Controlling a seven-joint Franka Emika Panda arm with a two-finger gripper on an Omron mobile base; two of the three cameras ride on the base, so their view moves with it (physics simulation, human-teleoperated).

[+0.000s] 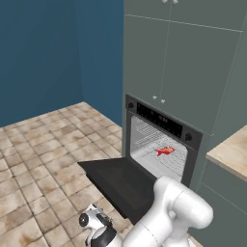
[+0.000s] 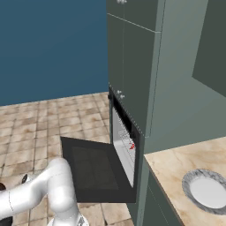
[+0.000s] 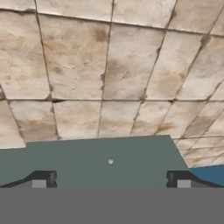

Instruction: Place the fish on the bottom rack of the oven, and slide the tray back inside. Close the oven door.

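The black oven (image 1: pixel 161 120) stands open between grey-green cabinets. Its door (image 1: pixel 120 181) is folded down flat over the floor. Inside, the red-orange fish (image 1: pixel 164 151) lies on the silver wire rack (image 1: pixel 149 159), which sits within the cavity. From the right base view the fish (image 2: pixel 132 146) shows as a small red spot behind the lowered door (image 2: pixel 95 170). My arm bends low, with its wrist (image 1: pixel 93 223) near the floor in front of the door's near corner. In the hand view my gripper (image 3: pixel 111 180) is open, fingertips (image 3: pixel 43 179) far apart, nothing between them, facing floor tiles.
A wooden counter (image 2: pixel 176 170) runs right of the oven and carries a round grey plate (image 2: pixel 207 190). Tall cabinets (image 1: pixel 183 62) rise above the oven. Tiled floor (image 1: pixel 43 159) spreads left toward a blue wall (image 1: pixel 48 53). A grey-green panel (image 3: pixel 87 157) with a small knob faces the hand.
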